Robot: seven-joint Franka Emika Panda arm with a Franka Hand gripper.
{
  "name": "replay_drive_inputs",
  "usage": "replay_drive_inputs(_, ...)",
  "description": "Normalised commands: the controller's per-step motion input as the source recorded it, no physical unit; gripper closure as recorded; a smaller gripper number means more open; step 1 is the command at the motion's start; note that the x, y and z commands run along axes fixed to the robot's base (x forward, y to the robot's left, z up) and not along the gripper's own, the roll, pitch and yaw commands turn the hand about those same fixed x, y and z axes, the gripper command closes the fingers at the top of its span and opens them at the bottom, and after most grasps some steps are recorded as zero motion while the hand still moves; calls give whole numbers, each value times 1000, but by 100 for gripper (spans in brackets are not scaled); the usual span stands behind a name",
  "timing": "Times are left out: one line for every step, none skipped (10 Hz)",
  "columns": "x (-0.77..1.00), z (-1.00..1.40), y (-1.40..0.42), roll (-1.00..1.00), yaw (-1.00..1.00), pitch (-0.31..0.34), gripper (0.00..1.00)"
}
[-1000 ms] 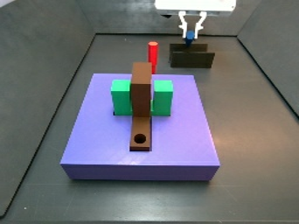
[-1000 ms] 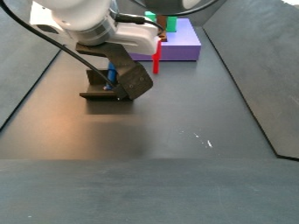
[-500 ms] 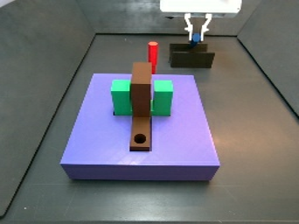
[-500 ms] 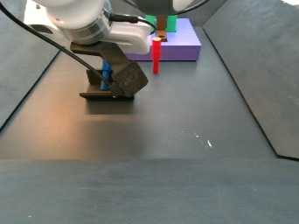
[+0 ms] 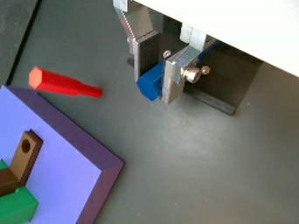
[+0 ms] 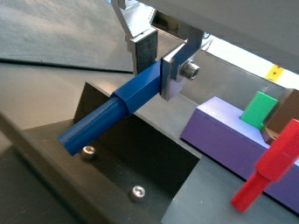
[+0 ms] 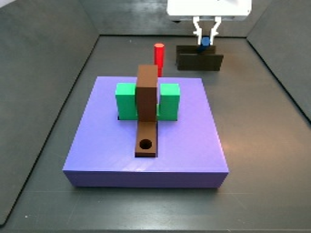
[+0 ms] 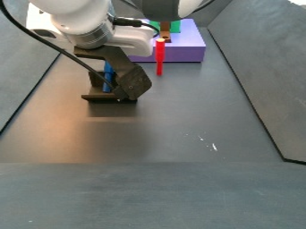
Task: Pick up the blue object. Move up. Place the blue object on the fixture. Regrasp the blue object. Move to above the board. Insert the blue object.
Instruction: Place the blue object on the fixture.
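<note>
Little has shifted over the last second — only the hand has moved slightly down and sideways above the fixture, carrying the blue object with it. In both wrist views the 2 silver fingers are clamped on the upper end of the blue object, whose lower end hangs over the fixture's dark plate.

By my reading, pickup and lift are done and the placing on the fixture is under way or just finished; regrasp, travel to the board and insertion remain.

Beside the fixture stands the red peg, upright between fixture and board. Beyond it, the board is a thick matte lavender slab bearing 2 green blocks and a brown strip with 1 round hole. In a wrist view the blue object shows flat faces — more bar than cylinder.
</note>
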Motion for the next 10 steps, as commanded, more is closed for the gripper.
replay_drive_inputs(34,-83,-186,71,223,-20,100)
replay_drive_inputs(46,-106,-66,283,211,-3,100)
replay_drive_inputs(0,-240,0,420,126,-66,100)
replay_drive_inputs(0,-271,0,417,86,-91,100)
replay_drive_inputs(0,-231,0,354,69,-63,100)
replay_drive_inputs(0,-114,0,157,49,-3,100)
replay_drive_inputs(31,0,0,-66,0,0,100)
replay_drive_inputs(100,311,137,-351,0,169,100)
replay_drive_inputs(157,480,160,-514,0,289,100)
replay_drive_inputs(206,183,123,-446,0,209,100)
